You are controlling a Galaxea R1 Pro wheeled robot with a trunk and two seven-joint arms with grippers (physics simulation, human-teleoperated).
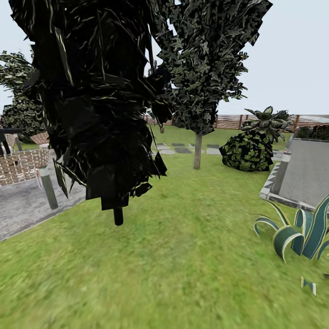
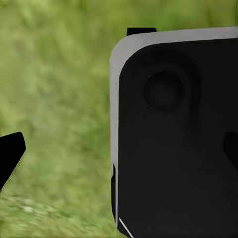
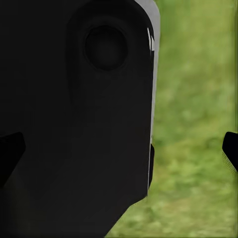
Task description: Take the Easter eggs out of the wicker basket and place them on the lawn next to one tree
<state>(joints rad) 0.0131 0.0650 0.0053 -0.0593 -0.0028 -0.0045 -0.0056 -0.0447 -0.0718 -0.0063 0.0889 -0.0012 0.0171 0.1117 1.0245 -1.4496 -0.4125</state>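
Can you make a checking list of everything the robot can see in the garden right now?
Surface: mottled green lawn, with a grey paved patio at the left.
Job's things: a tree with a pale straight trunk stands mid-lawn.
Clutter: a dark narrow tree hangs close in front of the camera; a round bush; a striped spiky plant; wicker chairs on the patio; stepping stones.
Grippers: left gripper and right gripper show dark fingertips set wide apart over grass, each beside a black robot panel.
Cables: nothing seen.
Surroundings: brown slatted fence, a raised grey slab, pale sky.
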